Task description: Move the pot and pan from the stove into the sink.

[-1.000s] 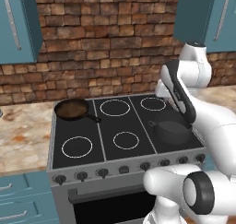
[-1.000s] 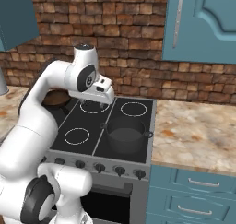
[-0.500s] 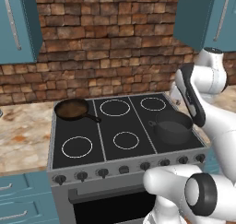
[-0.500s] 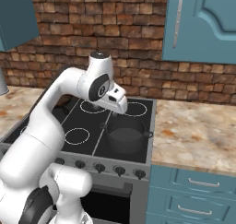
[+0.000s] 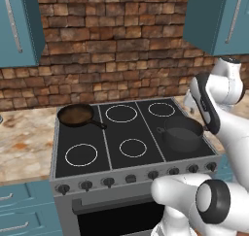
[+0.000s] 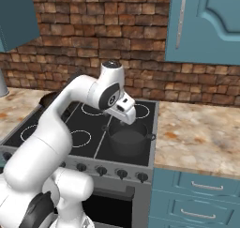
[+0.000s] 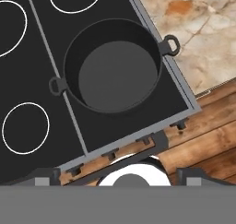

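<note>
Nothing moved yet: I hover the wide-open gripper (image 6: pixel 127 121) over the deep dark pot (image 7: pixel 113 65); the brown frying pan (image 5: pixel 76 115) waits at ten o'clock on the black glass stove (image 5: pixel 92 155).

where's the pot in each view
Left base view: pot at the stove's front right corner, right of centre.
Right base view: pot at centre, under the arm's hand.
Hand view: pot seen from above, upper centre, empty.
Shared landmark: the stove's right edge beside the marble counter.
</note>
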Tool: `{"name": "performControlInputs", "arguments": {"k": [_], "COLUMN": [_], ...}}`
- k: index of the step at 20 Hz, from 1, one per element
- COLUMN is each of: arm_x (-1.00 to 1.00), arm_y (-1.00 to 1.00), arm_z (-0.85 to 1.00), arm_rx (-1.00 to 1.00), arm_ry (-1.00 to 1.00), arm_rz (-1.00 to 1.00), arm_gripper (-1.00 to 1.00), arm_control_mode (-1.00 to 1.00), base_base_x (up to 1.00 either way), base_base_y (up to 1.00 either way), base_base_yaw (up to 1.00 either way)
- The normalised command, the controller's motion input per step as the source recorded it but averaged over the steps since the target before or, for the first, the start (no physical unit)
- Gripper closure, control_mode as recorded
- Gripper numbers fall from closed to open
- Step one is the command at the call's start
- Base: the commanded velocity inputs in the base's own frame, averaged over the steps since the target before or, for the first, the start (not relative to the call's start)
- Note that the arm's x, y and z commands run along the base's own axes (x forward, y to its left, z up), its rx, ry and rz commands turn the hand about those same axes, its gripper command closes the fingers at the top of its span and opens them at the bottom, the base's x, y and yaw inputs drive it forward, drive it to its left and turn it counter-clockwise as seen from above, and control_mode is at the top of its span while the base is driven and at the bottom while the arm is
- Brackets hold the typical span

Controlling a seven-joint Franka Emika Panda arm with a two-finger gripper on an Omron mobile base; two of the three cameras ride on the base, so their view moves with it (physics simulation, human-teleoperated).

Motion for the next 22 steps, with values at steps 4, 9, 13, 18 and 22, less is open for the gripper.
{"name": "performControlInputs", "arguments": {"k": [4,9,13,18,22], "arm_x": [0.09,0.20,0.22,0.20,0.15], "arm_y": [-0.15,-0.07,-0.09,-0.14,-0.15], "arm_z": [-0.43,-0.43,-0.45,-0.50,-0.48], "arm_rx": [0.01,0.01,0.01,0.01,0.00], "arm_ry": [0.02,0.02,0.01,0.02,0.01], "arm_rz": [-0.10,-0.09,-0.10,-0.10,-0.10], "arm_gripper": [-1.00,-1.00,-1.00,-1.00,-1.00], "arm_control_mode": [-1.00,-1.00,-1.00,-1.00,-1.00], "base_base_x": [0.00,0.00,0.00,0.00,0.00], "base_base_y": [0.00,0.00,0.00,0.00,0.00], "base_base_yaw": [0.00,0.00,0.00,0.00,0.00]}}
